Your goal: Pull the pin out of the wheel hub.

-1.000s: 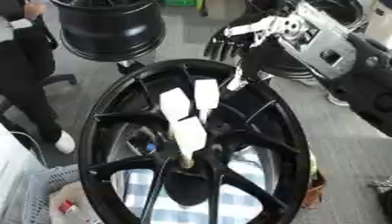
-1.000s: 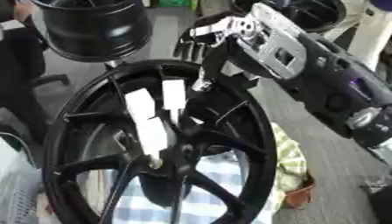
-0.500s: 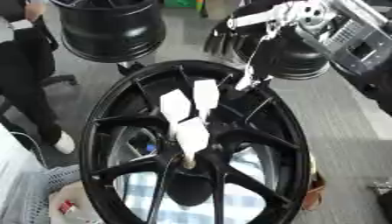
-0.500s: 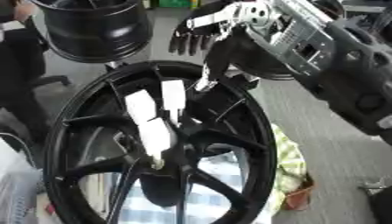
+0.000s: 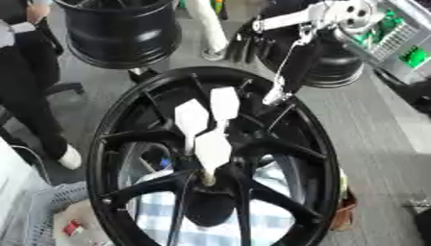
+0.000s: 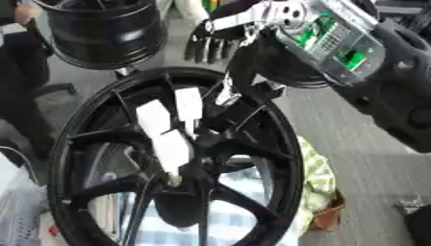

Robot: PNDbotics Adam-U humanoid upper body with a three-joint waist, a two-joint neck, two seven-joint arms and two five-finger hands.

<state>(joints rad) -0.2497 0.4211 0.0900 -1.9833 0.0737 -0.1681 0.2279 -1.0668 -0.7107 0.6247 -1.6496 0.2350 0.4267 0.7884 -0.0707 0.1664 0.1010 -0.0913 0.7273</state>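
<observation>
A big black wheel [image 5: 320, 158] lies flat and fills the middle of both views. From its hub [image 5: 207, 181] three white pins stand up, each with a thick block-shaped head. My right hand [image 6: 209, 44] hangs above the wheel's far rim, apart from the pins, its dark fingers straight and pointing down, open, holding nothing. The right hand's thumb, with a white tip [image 5: 274, 98], points down over the spokes. My left hand is out of sight.
A second black rim [image 5: 118, 29] stands at the far left and a third [image 5: 336, 72] behind my right arm. A person in black [image 5: 25, 96] sits at the left edge. Checked cloth [image 5: 168, 214] lies under the wheel, with a basket [image 5: 38, 214] at the lower left.
My right forearm has swung up toward the top right corner, and the hand has risen and drifted a little right over the far rim. The pins have not moved.
</observation>
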